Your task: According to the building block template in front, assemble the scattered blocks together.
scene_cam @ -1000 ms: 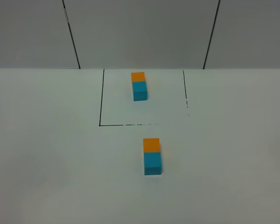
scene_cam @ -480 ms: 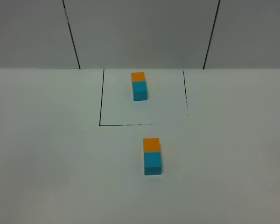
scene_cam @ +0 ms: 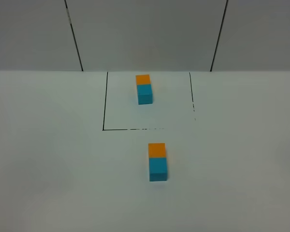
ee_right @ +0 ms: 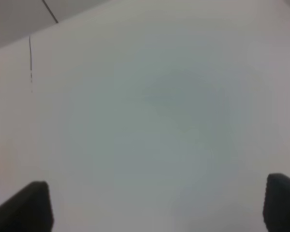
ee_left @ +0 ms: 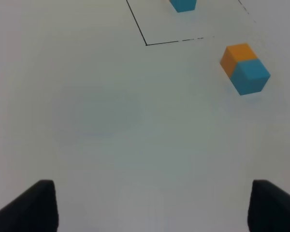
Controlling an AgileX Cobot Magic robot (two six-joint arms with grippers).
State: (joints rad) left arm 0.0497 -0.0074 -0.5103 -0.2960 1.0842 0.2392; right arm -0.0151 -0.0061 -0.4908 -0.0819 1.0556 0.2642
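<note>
The building block template, an orange cube joined to a cyan one, lies at the back inside a thin black outline. In front of that outline the scattered blocks sit touching in one bar, the orange cube behind the cyan cube. The left wrist view shows this bar far ahead of my left gripper, which is open and holds nothing. My right gripper is open too, over bare table, with no block in its view. Neither gripper appears in the exterior view.
The white table runs back to a grey panelled wall. The outline's right side is broken in places.
</note>
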